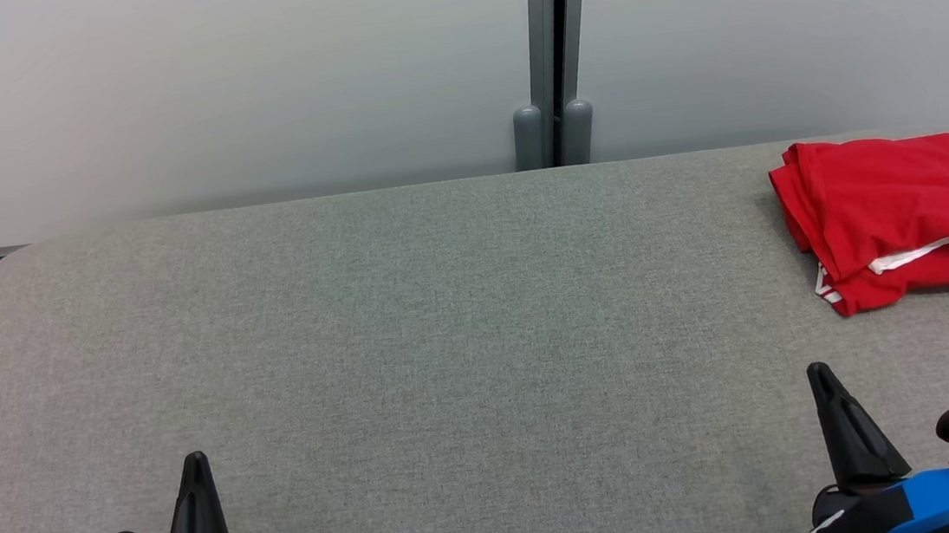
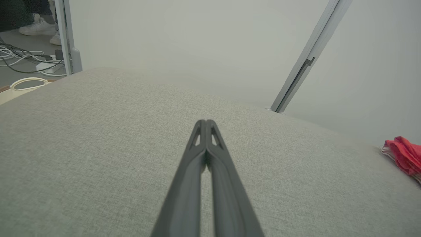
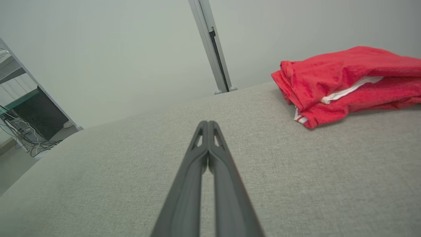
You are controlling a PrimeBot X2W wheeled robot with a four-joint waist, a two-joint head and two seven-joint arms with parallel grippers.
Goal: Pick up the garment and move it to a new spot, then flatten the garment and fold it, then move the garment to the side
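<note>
Both claws are pressed fully together and grip nothing: the left claw sits low at the near left of the grey fabric table, the right claw at the near right. A red garment with white trim lies folded and bunched at the table's far right, beyond the right claw and apart from it.

Grey fabric table before pale partition panels.

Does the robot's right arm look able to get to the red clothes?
Probably yes. The red garment lies ahead of the right gripper, with bare grey table between them. Its jaws are shut and must open first.
</note>
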